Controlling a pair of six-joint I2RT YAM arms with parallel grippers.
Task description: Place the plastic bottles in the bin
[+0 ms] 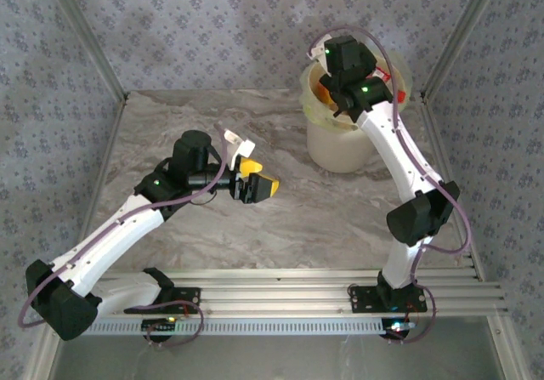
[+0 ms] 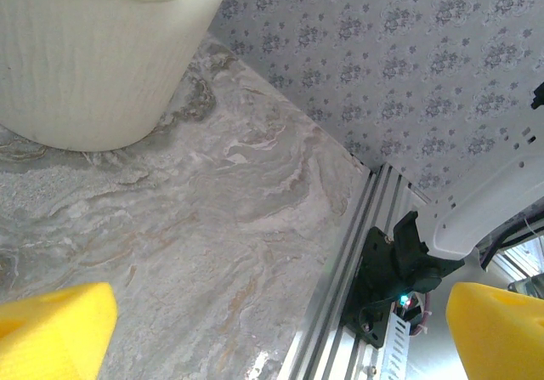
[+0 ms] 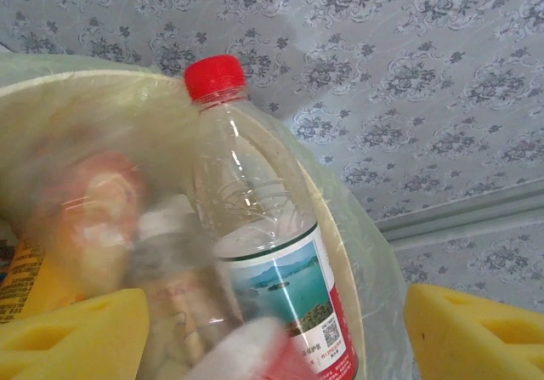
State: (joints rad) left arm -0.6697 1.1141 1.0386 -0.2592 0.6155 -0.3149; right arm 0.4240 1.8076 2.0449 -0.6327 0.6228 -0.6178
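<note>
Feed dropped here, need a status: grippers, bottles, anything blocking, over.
Left gripper open, empty, above table. Right gripper open over bin. Red-capped bottle in bin mouth, unheld; blurred bottles beside it. Nothing blocking.

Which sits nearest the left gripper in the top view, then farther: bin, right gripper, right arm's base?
From the left gripper:
1. bin, just right of it.
2. right gripper, over the bin's mouth.
3. right arm's base, on the front rail.

Looks like a robot test booth in a lab, not anyone's home: fake-marble tabletop [image 1: 280,218], flowery wallpaper panels [image 1: 212,23] in bare metal frame posts [image 1: 85,36], plus a left arm [image 1: 119,235] and right arm [image 1: 387,142] bolted onto aluminium rails [image 1: 289,291].
</note>
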